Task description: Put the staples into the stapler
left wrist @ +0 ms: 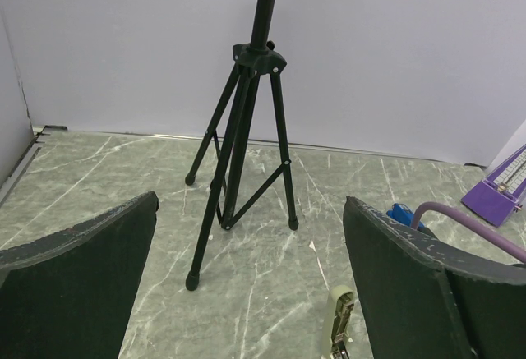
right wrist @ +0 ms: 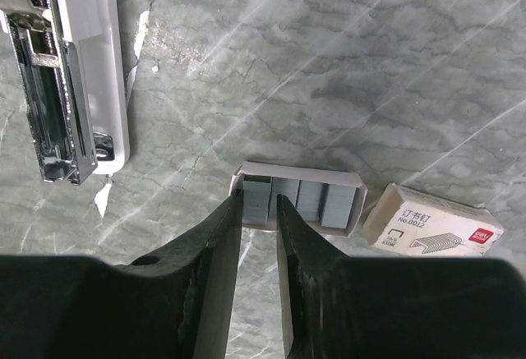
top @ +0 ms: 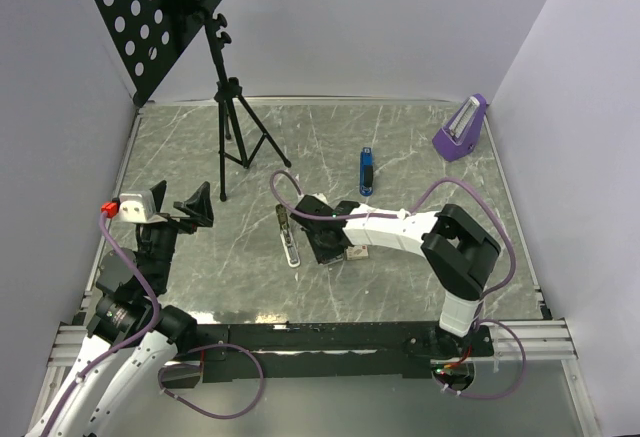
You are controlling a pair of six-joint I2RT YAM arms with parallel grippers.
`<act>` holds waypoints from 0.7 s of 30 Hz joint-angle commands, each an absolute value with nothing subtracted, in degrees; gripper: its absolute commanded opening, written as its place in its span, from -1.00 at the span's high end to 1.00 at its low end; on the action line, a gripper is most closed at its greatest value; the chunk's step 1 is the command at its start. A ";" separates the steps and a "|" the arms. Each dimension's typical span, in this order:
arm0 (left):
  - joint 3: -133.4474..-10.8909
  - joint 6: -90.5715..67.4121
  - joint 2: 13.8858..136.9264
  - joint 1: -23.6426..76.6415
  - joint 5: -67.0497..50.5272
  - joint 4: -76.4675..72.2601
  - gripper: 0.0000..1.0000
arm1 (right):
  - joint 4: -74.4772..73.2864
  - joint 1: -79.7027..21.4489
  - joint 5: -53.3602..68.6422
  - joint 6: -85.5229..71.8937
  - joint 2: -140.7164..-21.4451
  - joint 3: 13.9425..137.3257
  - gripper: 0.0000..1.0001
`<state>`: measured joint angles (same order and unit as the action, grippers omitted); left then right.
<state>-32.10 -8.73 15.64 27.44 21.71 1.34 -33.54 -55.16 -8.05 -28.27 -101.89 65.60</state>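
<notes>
The stapler lies opened flat at the top left of the right wrist view, its metal channel exposed; it also shows in the top view. A small grey tray of the staples holds several strips side by side. The pale box with reddish print lies just to its right. My right gripper is low over the tray's left end, jaws narrowly parted astride the leftmost strip. My left gripper is open and empty, above the table left of the stapler's tip.
A black music stand on a tripod stands at the back left, its feet in front of my left gripper. A blue object lies behind the stapler. A purple metronome stands at the back right. White walls enclose the table.
</notes>
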 commanded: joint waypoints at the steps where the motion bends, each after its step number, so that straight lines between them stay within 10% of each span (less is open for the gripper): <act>1: -33.13 -9.32 15.82 27.16 21.01 -0.18 -0.99 | -35.07 -55.99 -9.84 -28.74 -103.18 68.11 0.38; 21: -33.05 -9.40 15.91 27.07 20.92 -0.18 -0.99 | -37.97 -56.95 -15.64 -29.53 -104.15 69.34 0.48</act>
<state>-32.10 -8.73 15.64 27.44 21.69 1.34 -35.51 -56.64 -12.53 -28.84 -104.20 67.46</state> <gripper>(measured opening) 0.995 0.284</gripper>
